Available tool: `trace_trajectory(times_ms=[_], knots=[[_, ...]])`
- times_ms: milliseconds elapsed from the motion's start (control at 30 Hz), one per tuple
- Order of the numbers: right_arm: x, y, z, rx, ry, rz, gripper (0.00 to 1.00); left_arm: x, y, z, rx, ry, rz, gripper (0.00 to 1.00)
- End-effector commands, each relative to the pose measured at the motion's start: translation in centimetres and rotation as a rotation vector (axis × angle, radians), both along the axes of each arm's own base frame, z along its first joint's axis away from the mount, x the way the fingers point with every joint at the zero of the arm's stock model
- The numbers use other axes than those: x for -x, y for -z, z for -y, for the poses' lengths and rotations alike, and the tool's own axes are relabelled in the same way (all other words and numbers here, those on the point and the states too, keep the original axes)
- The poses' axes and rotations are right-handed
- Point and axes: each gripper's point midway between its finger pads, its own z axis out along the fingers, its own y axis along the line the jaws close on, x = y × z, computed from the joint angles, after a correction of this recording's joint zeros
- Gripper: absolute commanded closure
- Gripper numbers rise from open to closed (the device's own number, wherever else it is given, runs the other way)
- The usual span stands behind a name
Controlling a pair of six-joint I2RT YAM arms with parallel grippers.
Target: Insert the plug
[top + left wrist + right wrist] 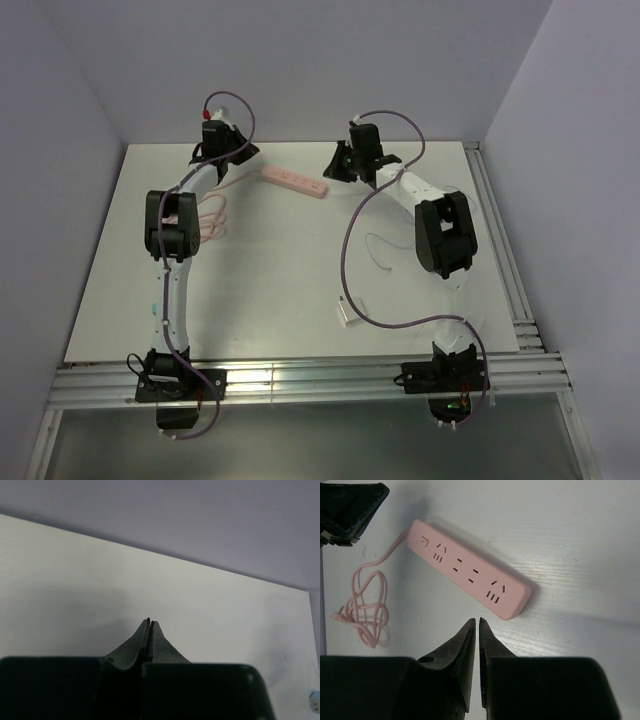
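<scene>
The plug [345, 312] is a small white piece lying on the table in front of the right arm, with its thin pale cable [378, 255] looping behind it. A small light-blue and white object [315, 701] sits at the right edge of the left wrist view; I cannot tell whether it is the plug. The pink power strip [295, 182] [470, 575] lies at the back between the grippers. My left gripper [240, 152] [150, 620] is shut and empty by the strip's left end. My right gripper [342, 162] [476, 620] is shut and empty just right of the strip.
The strip's pink cord [210, 215] [367, 610] lies coiled under the left arm. Walls close the table at the back and both sides. A metal rail [500, 260] runs along the right edge. Purple arm cables [350, 240] hang over the table.
</scene>
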Motion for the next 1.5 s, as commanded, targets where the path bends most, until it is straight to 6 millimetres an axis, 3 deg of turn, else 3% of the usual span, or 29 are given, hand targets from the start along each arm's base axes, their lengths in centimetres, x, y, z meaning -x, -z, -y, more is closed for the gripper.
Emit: trace_trajectory(times_ms=[0, 133, 333, 433, 567, 600, 633, 733, 1133, 1467], knots=[[-1.2, -1.2, 0.9, -0.012, 0.03, 0.048, 0.87, -1.0, -2.0, 1.0, 0.037, 0.008, 0.039, 1.0], [-0.6, -0.9, 1.6, -0.024, 0.039, 0.04, 0.88, -0.1, 1.6, 1.7, 0.105, 0.025, -0.041, 1.0], [0.1, -1.2, 2.5, -0.018, 0.048, 0.048, 0.88, 0.9, 5.0, 1.9, 0.088, 0.012, -0.162, 1.0], [0.3, -0.6, 2.6, -0.02, 0.047, 0.034, 0.88, 2.5, 6.6, 2.1, 0.067, 0.027, -0.217, 1.0], [0.0, 0.3, 2.9, -0.004, 0.061, 0.01, 0.87, 4.7, 7.3, 2.1, 0.063, 0.027, -0.263, 1.0], [-0.3, 0.5, 3.2, 0.007, 0.076, 0.003, 0.87, 5.0, 6.4, 2.2, 0.063, 0.03, -0.252, 1.0], [-1.3, 0.7, 3.4, 0.006, 0.085, 0.0, 0.87, 6.1, 7.5, 2.1, 0.056, 0.029, -0.283, 1.0], [-2.8, 1.9, 3.7, -0.005, 0.1, -0.033, 0.87, 7.9, 8.1, 2.2, 0.04, 0.04, -0.314, 1.0], [-7.8, 3.8, 3.4, -0.047, 0.109, -0.051, 0.87, 11.6, 10.3, 3.3, 0.045, 0.093, -0.362, 1.0], [-7.3, 5.5, 0.3, -0.161, 0.049, -0.134, 0.88, 14.6, 11.4, 3.4, 0.029, 0.088, -0.398, 1.0]])
